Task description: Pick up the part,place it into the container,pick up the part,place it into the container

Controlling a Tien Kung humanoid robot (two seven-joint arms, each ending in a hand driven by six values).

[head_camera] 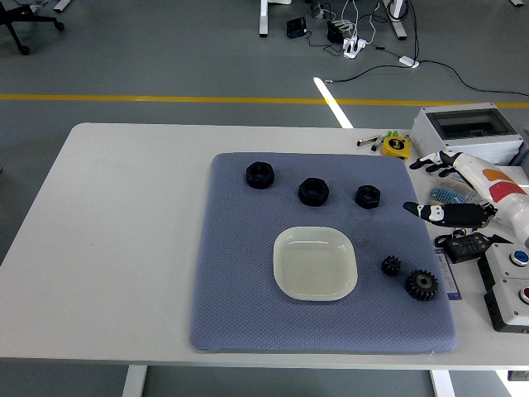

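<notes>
The right hand [442,188] hovers empty, fingers spread, beside the mat [240,314]; reaching for the nearest nut [368,196], it could knock it away from the empty dish [316,263].

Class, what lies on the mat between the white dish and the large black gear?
In the head view, the small black gear lies between the white dish and the large gear.

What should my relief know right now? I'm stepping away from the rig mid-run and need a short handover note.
Right hand: open, holding nothing, over the table's right edge beside the blue mat. Left hand: out of view.
White container: mid-mat, empty.
Parts, all on the mat: three black nuts in a row behind the container; small gear and large gear to its right.
Done: nothing placed. Left: both picks and placements.
</notes>
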